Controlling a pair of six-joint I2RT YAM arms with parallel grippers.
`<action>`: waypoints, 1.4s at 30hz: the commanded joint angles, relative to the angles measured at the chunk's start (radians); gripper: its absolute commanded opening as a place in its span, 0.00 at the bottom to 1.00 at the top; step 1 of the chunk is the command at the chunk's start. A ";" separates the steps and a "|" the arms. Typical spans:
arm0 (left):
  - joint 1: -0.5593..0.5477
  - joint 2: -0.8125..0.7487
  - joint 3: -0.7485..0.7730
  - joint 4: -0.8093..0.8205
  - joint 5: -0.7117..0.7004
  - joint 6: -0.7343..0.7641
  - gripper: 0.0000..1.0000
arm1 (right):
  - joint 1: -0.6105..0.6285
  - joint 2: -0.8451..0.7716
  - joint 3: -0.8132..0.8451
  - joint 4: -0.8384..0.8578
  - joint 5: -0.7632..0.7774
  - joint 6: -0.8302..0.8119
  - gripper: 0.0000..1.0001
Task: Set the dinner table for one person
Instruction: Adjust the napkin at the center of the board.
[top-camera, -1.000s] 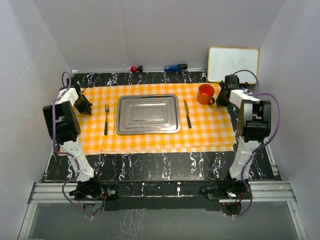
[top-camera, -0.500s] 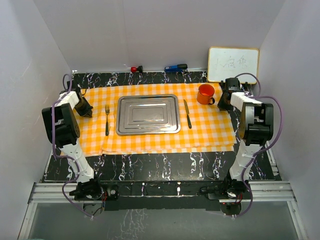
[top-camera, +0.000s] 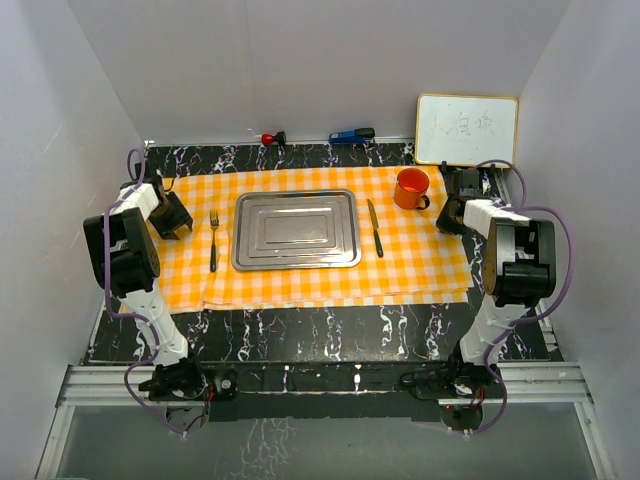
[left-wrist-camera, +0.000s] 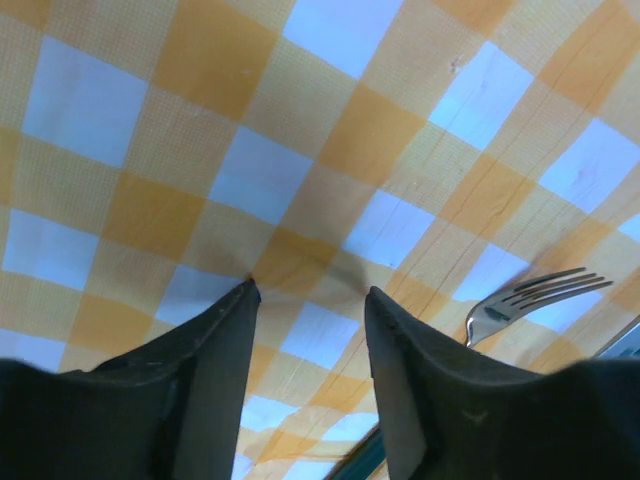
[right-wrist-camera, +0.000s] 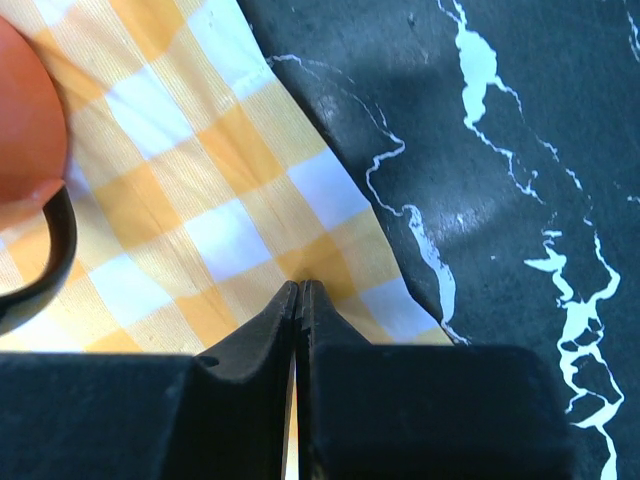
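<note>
The dinner table (top-camera: 330, 330) is black with white veining, and an orange-and-white checked cloth (top-camera: 300, 282) lies spread over it. On the cloth lie a steel tray (top-camera: 296, 229), a fork (top-camera: 213, 240) to its left, a knife (top-camera: 374, 227) to its right and an orange mug (top-camera: 411, 188). My left gripper (left-wrist-camera: 310, 293) stands open just above the cloth's left part (left-wrist-camera: 300, 150), nothing between its fingers, the fork's tines (left-wrist-camera: 545, 292) to its right. My right gripper (right-wrist-camera: 301, 285) is shut, just over the cloth (right-wrist-camera: 220, 170) near its right edge, beside the mug (right-wrist-camera: 25, 120).
A small whiteboard (top-camera: 466, 129) leans at the back right. A red-capped object (top-camera: 272, 137) and a blue-and-black one (top-camera: 351, 134) lie along the back wall. White walls close in on both sides. Bare table (right-wrist-camera: 500, 150) shows to the right of the cloth.
My left gripper has opened and let go of the cloth. The right gripper has drawn a little nearer along the cloth's right edge, still shut.
</note>
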 joint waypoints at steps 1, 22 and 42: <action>0.005 -0.042 0.041 -0.030 -0.004 0.000 0.54 | 0.001 -0.039 -0.063 -0.035 0.018 0.001 0.00; 0.003 -0.086 -0.062 0.008 -0.059 0.019 0.18 | 0.002 -0.091 -0.103 -0.062 -0.003 0.000 0.00; -0.023 -0.144 0.119 -0.081 0.007 0.045 0.00 | 0.031 -0.176 0.149 -0.255 -0.057 -0.014 0.00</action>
